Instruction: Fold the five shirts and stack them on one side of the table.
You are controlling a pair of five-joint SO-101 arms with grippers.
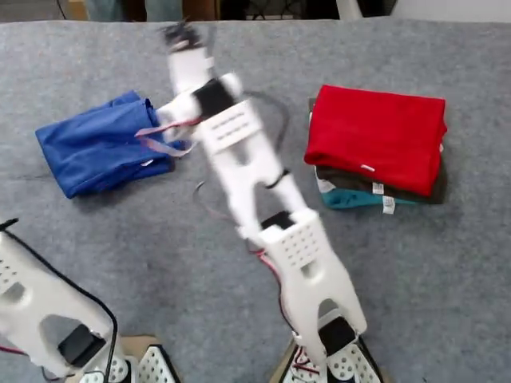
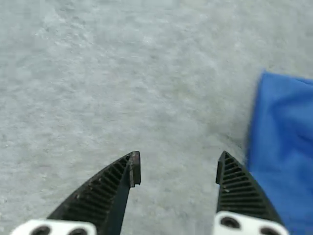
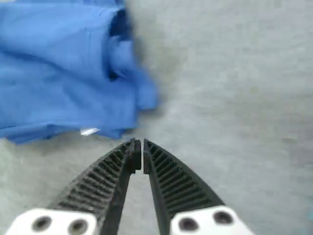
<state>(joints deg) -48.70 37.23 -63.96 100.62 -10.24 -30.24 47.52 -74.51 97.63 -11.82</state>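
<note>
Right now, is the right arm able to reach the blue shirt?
Probably yes. The right gripper sits shut just beside the blue shirt, with bare table between them and nothing in the way. It would have to open first.

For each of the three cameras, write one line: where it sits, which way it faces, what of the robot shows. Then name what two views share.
High view: fixed above the table, looking down on the blue shirt, the folded stack, the left arm and right arm.
Left wrist view: on the left arm, looking down at the table past its open left gripper.
Right wrist view: on the right arm, facing the blue shirt's edge past its shut right gripper.
Shared: all three show the blue shirt.
</note>
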